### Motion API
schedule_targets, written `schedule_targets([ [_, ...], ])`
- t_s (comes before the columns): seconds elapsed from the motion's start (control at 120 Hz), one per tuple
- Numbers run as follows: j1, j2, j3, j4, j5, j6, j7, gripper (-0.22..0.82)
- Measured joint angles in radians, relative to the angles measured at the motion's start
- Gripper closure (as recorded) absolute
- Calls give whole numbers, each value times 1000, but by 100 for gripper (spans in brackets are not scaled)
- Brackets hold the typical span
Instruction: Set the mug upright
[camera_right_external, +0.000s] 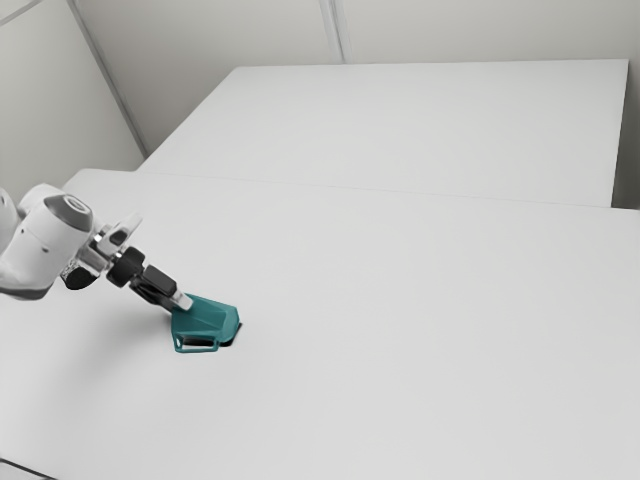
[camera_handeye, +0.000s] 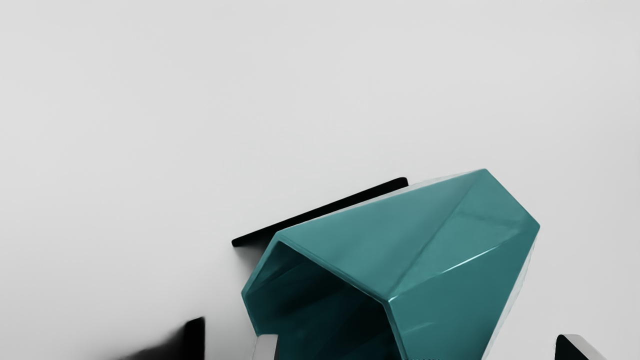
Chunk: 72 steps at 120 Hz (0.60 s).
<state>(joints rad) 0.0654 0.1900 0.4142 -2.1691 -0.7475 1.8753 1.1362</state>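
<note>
Toward the exterior view's left, the mug (camera_right_external: 208, 314) lies on its side, flat facets probably checking any roll, mouth facing the fingers (camera_handeye: 266, 348), which stand wide apart, gripping nothing, seemingly spaced to straddle or clear it.

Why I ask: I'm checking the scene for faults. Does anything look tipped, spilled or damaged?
Yes: the teal mug lies on its side on the table, its open mouth toward the open fingers. A mug would normally stand upright. I see no spill or damage.
</note>
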Motion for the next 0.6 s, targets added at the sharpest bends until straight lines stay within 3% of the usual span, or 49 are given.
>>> schedule_targets([
  [0.6,6,15,15,-46,-126,-64,42,0],
])
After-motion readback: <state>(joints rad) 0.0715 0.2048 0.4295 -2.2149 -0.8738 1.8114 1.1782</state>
